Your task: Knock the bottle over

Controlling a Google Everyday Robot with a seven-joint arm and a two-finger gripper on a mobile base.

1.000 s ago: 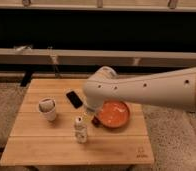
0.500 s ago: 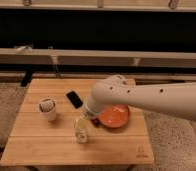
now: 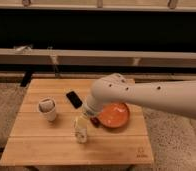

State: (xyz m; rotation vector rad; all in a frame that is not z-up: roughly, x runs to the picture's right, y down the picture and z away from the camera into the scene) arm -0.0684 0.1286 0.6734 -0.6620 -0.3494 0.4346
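Observation:
The bottle is small, slim and whitish with a pale cap and a label band. It stands on the wooden table, front of centre, and looks upright. My white arm reaches in from the right. My gripper hangs just above and to the right of the bottle's cap, at or very near it. The arm's bulk hides most of the gripper.
A white cup with pale contents stands at the left. A black phone lies behind the bottle. An orange plate sits to the right, partly under my arm. A low rail and dark wall run behind the table.
My arm has shifted only a little, keeping the gripper near the bottle's top. The bottle still stands upright.

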